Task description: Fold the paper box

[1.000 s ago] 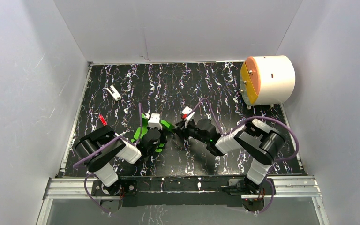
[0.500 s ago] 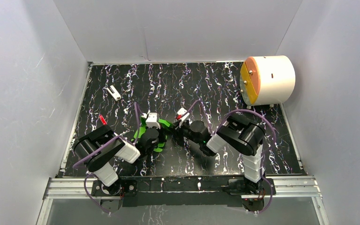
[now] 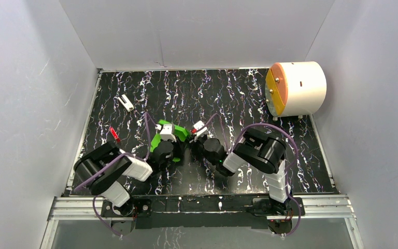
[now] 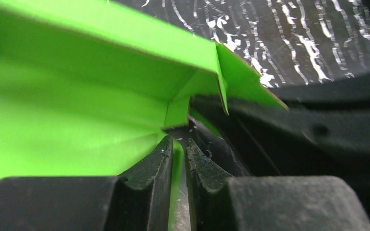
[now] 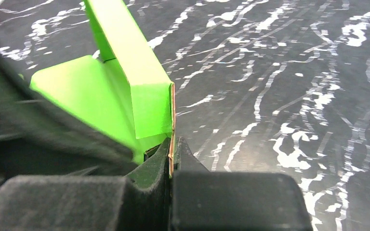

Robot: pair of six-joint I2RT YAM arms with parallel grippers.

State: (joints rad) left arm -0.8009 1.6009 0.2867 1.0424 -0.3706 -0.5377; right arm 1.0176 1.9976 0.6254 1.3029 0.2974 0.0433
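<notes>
I see paper box (image 3: 158,140) bright green, half-folded, flaps raised; long axis unclear. Left gripper (image 4: 179,159) slightly open beside it, right gripper (image 5: 172,153) pinching its edge.

Bright, even overhead light, soft shadows; paper box (image 4: 77,110) saturated, wrist-view foregrounds blurred.

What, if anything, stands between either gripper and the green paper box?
Nothing visible does. The left gripper is slightly open beside the paper box, and the right gripper is clamped on the edge of a folded panel, so that one already touches the card.
</notes>
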